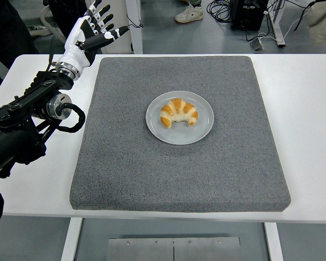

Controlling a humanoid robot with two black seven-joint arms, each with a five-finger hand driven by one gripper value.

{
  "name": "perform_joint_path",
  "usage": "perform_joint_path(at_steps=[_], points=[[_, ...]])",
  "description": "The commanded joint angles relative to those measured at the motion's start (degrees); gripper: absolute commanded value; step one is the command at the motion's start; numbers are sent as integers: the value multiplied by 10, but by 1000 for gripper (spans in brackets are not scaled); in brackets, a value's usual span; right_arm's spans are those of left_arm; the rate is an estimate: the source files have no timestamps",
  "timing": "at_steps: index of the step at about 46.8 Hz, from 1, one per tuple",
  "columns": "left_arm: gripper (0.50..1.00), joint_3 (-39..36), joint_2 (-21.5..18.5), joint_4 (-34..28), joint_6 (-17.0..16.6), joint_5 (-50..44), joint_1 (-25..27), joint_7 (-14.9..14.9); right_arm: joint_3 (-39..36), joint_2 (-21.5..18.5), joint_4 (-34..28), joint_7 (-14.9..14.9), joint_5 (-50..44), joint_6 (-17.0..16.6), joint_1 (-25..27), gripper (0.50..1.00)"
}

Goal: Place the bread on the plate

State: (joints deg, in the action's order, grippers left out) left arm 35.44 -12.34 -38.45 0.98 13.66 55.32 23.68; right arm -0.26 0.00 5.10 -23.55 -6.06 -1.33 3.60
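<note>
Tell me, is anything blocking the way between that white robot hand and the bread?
Nothing visible does. The left hand is raised with fingers spread over the table's far left corner, and only bare grey mat lies between it and the bread. The bread already rests on the plate.
</note>
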Motion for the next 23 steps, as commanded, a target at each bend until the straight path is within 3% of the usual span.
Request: perform_joint_path(at_steps=[1,23], points=[[966,7,3,7,6,-12,-8,-1,0,0,0,0,0,0,0,1000],[966,8,3,32,7,-44,-19,-9,0,0,1,0,0,0,0,1000]])
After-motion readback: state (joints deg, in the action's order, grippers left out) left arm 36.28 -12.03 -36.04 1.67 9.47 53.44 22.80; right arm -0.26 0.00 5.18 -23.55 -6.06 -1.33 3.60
